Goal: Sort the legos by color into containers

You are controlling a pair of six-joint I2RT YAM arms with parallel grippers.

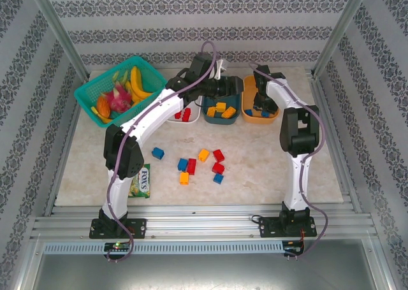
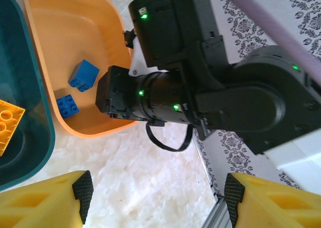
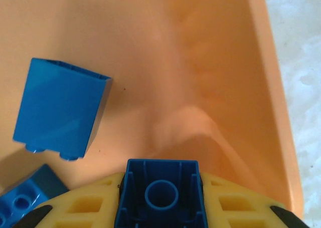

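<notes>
legos (image 1: 203,164), glossy studded bricks in red, blue and orange-yellow, lie scattered on the veined marble-look table (image 1: 287,175), and others sit in the smooth rounded tubs (image 1: 262,120). the right gripper (image 3: 160,208) is clamped on a hollow-bottomed blue brick (image 3: 160,183) inside the orange tub (image 3: 225,62). the left gripper (image 2: 158,200), yellow-fingered with black pads, stands spread and empty above the table.

I work over a pale marble-look table (image 1: 274,175), evenly lit, with wallpaper (image 1: 204,32) in white and dark damask bands rising past its far, left and right edges. Aluminium posts (image 1: 59,32) slant up from its far corners, and ribbed aluminium rails (image 1: 204,225) line its near edge.
</notes>
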